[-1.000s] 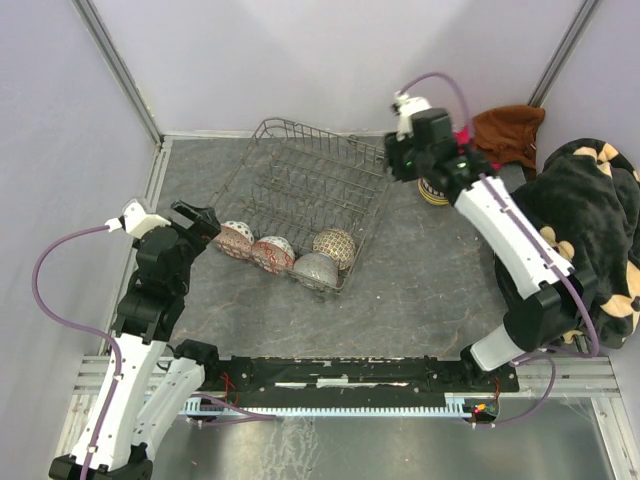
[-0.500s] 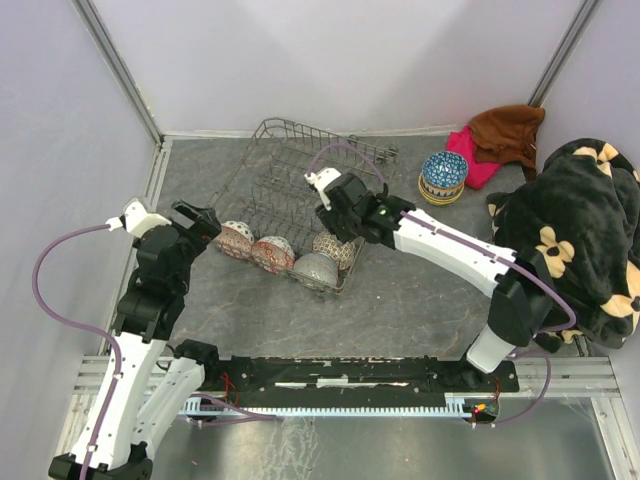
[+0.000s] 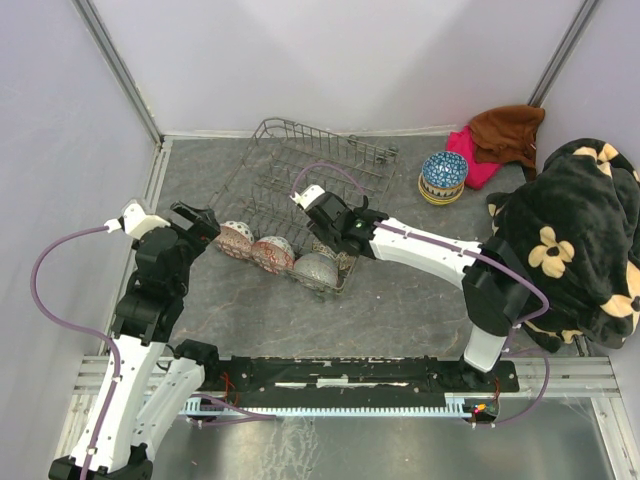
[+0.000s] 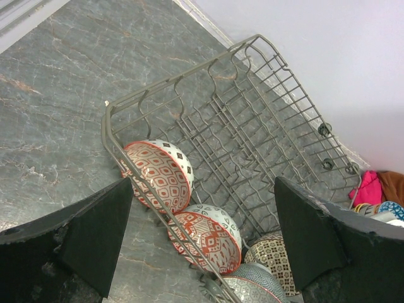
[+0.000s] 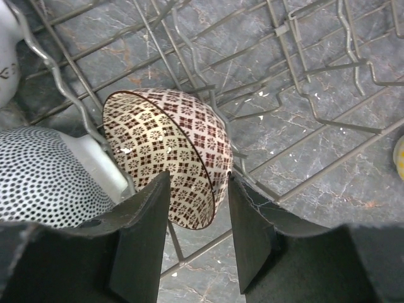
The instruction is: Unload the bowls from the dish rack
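Note:
The grey wire dish rack (image 3: 300,170) holds a row of bowls along its near side: two red-patterned ones (image 3: 236,240) (image 3: 273,254), a grey one (image 3: 315,270) and a cream-and-brown one (image 5: 164,148). My right gripper (image 5: 199,180) is down inside the rack (image 5: 303,95). It is open, and its jaws straddle the cream bowl's rim, one inside and one outside, with gaps showing. My left gripper (image 4: 203,183) hangs open to the left of the rack and the red bowls (image 4: 161,173). A stack with a blue bowl (image 3: 443,176) on top stands on the table outside the rack.
A pink cloth (image 3: 470,155) and a brown cloth (image 3: 508,130) lie at the back right. A black flowered blanket (image 3: 580,230) fills the right side. A dotted grey bowl (image 5: 38,177) leans just left of the cream one. Walls close in the left and back.
My right arm swung from the back right, beside the blue bowl stack, over to the rack and came down around the cream bowl. The left arm has not moved.

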Robot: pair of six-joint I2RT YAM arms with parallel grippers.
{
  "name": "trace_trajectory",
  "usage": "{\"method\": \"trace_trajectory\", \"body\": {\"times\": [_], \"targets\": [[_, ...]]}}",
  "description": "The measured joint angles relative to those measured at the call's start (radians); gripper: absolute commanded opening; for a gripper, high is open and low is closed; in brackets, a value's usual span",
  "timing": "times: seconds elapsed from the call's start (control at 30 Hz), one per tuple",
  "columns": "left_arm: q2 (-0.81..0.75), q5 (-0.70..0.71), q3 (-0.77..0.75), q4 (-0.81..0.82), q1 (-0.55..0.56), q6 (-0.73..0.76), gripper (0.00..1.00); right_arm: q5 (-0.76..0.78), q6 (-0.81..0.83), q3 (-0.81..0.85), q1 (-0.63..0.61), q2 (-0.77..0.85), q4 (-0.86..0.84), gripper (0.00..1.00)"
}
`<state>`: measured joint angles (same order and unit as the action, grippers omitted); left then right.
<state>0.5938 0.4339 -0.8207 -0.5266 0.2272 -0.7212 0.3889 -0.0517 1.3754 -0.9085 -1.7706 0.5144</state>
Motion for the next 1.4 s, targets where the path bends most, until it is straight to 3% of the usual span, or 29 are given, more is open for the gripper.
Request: {"method": "trace_trajectory", "body": {"times": [0.5,1.1,1.4], "targets": [[-0.001,0.001,0.001,0.000,0.000,0.000,0.99,0.090,0.017,-0.009,-0.002,-0.051,-0.036,0.37],[-0.006,0.002,0.001,0.000,0.000,0.000,0.99,0.191,0.058,-0.045,-0.008,-0.054,-0.062,0.02],[-0.006,0.002,0.001,0.001,0.000,0.000,0.99,0.190,0.058,-0.048,-0.008,-0.031,-0.058,0.01]]}}
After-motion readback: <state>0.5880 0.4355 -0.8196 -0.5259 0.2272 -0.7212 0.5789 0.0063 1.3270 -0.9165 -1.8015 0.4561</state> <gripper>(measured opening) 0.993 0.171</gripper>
